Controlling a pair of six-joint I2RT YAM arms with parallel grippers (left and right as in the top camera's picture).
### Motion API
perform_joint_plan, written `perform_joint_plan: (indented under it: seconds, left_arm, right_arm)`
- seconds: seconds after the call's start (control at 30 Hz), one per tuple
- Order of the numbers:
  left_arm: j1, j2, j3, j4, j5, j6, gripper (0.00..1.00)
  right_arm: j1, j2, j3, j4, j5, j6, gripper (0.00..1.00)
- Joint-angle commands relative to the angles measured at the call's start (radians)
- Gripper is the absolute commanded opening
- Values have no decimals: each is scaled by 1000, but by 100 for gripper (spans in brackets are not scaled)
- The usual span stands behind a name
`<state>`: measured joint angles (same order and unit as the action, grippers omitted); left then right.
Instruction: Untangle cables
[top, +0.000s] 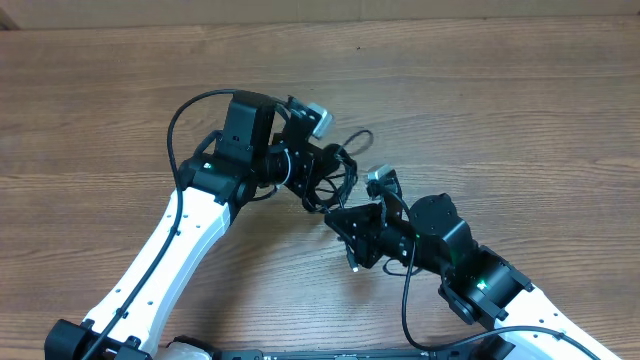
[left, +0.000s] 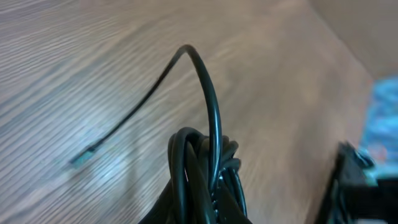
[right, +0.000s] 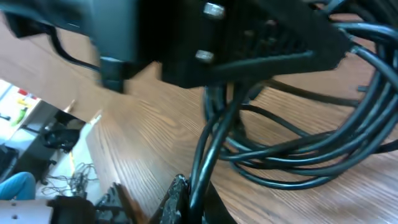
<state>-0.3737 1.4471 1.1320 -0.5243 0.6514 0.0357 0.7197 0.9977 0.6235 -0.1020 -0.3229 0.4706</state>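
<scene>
Over the middle of the table (top: 520, 90) the cables (top: 338, 172) hang as a small black knot of loops, caught between both grippers. The left gripper (top: 300, 168) is closed on the bunch. Its wrist view shows several strands packed together at the fingers, one loop arching up and a loose end trailing off to a plug (left: 81, 160) hanging above the wood. The right gripper (top: 340, 210) is shut too, and its wrist view shows a single strand running down into the jaws, the other loops lying beyond.

The step in hand looks like drawing that one strand out of the knot. Done well, the left anchors the bunch while the right pulls slowly away and slightly up — watching whether the loops loosen or cinch. If they tighten, ease off and regrip nearer the plug, feeding it back through rather than tugging.
</scene>
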Motion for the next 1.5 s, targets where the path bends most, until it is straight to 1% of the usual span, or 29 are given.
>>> perform_joint_plan:
  seconds: [0.0, 0.1, 0.27, 0.43, 0.53, 0.67, 0.77, 0.83, 0.87, 0.9, 0.97, 1.0, 1.03, 1.07, 1.1, 1.17, 1.27, 1.3, 1.47]
  left_arm:
    - [-8, -26, 2, -3, 135, 108, 4]
    - [-8, -26, 2, 1, 159, 121, 4]
    - [-8, -26, 2, -19, 317, 294, 4]
    - [-8, -24, 2, -123, 341, 454, 4]
    - [-8, -24, 2, -145, 383, 485, 4]
    - [-6, -24, 2, -107, 498, 485, 4]
    - [-6, -24, 2, -92, 578, 485, 4]
    - [-6, -24, 2, -97, 578, 484, 4]
    - [-5, -24, 2, -105, 561, 483, 4]
    - [-5, -24, 2, -107, 544, 475, 4]
    - [0, -24, 2, -106, 508, 448, 4]
    - [8, -24, 2, -103, 496, 435, 4]
    - [17, -24, 2, -99, 483, 420, 5]
    - [29, -24, 2, -94, 468, 397, 4]
    - [45, -24, 2, -86, 454, 368, 4]
    - [75, -24, 2, -67, 440, 299, 5]
    - [123, -24, 2, -34, 441, 191, 5]
    - [147, -24, 2, -20, 440, 139, 4]
    - [190, -22, 2, -14, 436, 24, 5]
  right_arm:
    - [-9, 1, 32, -53, 105, -11, 4]
    - [-9, 1, 32, -108, 148, -3, 4]
    - [-9, 1, 32, -97, 150, 6, 4]
    - [-9, 1, 32, -72, 169, 85, 4]
    - [-9, 4, 32, -72, 203, 134, 4]
    - [-9, 39, 32, -71, 203, 208, 4]
    - [-9, 72, 32, -65, 203, 215, 4]
    - [-9, 80, 32, -65, 203, 228, 4]
    - [-9, 80, 32, -66, 203, 238, 8]
    - [-9, 80, 32, -66, 203, 237, 16]
    - [-9, 80, 32, -68, 202, 237, 40]
    - [-9, 80, 32, -69, 198, 237, 48]
    - [-9, 80, 32, -69, 189, 238, 61]
    - [-9, 80, 32, -69, 177, 241, 72]
    - [-9, 77, 32, -69, 164, 240, 76]
    - [-9, 67, 32, -72, 149, 240, 88]
    - [-9, 36, 32, -87, 146, 240, 100]
    - [-9, 14, 32, -91, 146, 240, 100]
    - [-9, -84, 32, -102, 146, 240, 100]
